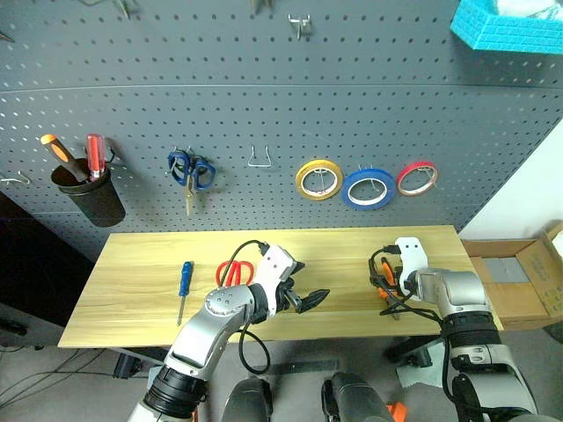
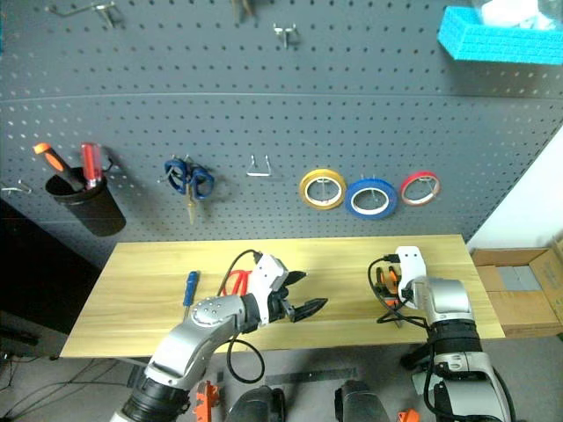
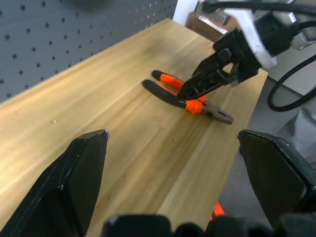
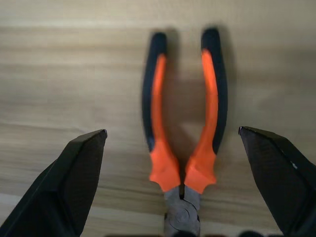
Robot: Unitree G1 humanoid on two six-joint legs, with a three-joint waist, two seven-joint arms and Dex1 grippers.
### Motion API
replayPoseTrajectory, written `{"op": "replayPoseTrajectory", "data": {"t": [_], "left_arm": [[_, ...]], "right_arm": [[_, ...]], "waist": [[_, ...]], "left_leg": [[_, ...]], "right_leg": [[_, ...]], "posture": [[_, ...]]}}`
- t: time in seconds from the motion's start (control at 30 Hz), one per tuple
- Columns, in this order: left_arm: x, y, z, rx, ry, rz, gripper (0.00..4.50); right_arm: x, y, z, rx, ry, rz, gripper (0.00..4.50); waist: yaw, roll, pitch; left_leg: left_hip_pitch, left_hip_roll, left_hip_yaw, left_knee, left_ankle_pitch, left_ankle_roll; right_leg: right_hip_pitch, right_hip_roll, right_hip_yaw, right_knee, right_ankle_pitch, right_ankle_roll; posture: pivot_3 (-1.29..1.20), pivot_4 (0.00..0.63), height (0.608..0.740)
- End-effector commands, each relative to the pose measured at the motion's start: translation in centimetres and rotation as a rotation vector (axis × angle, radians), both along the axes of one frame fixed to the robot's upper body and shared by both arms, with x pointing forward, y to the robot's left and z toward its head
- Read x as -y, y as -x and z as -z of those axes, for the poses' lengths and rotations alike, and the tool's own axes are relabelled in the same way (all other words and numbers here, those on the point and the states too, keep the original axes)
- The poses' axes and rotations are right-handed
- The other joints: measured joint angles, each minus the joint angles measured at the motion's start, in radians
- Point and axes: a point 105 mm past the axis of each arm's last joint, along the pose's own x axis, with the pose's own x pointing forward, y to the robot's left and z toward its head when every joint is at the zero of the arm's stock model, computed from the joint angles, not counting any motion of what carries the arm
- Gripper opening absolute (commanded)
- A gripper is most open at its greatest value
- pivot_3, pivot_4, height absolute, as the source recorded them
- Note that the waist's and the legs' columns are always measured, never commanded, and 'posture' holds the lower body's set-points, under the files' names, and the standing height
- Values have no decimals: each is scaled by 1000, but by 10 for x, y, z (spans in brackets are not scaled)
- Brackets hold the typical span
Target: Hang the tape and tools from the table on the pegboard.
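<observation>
The left gripper (image 1: 310,300) hung spread and empty over the table (image 1: 141,264), near the red scissors (image 1: 234,272); the screwdriver (image 1: 184,283) lay further left. The right gripper (image 3: 210,79) stood wide apart just above the pliers (image 4: 183,133), nothing held. Best practice — centre both fingers outside the handles, descend squarely, close near the pivot. On the pegboard (image 1: 264,97), the black cup (image 1: 88,195) held two screwdrivers; the blue tape (image 1: 367,187) already hung — the teal basket's (image 1: 506,31) contents were unclear.
</observation>
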Motion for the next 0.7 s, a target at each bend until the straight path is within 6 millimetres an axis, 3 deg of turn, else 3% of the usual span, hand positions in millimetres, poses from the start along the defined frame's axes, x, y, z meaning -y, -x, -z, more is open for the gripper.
{"op": "replayPoseTrajectory", "data": {"t": [0.03,0.17,0.57,0.7], "left_arm": [[12,14,-12,16,36,36,4500],[9,19,-10,-3,32,22,4500],[9,30,-10,-32,38,14,4500],[10,30,-11,-31,41,11,4500]], "right_arm": [[6,-4,0,-31,-59,92,4454],[6,-6,5,-73,-91,155,4454],[2,-13,15,-93,-26,100,4454],[4,-18,11,-55,-15,87,3470]], "waist": [[0,0,13],[-2,-2,36],[-1,-13,47],[-1,-14,47]], "left_leg": [[0,0,0,-1,0,0],[1,1,0,-2,0,0],[3,1,-1,-1,0,0],[2,1,-1,-1,0,0]], "right_leg": [[0,0,0,0,0,0],[0,0,-1,0,-2,3],[2,-1,-1,-1,-3,5],[2,-1,-1,-2,-3,5]], "posture": [[91,261,740],[107,275,740],[130,269,740],[132,263,740]]}}
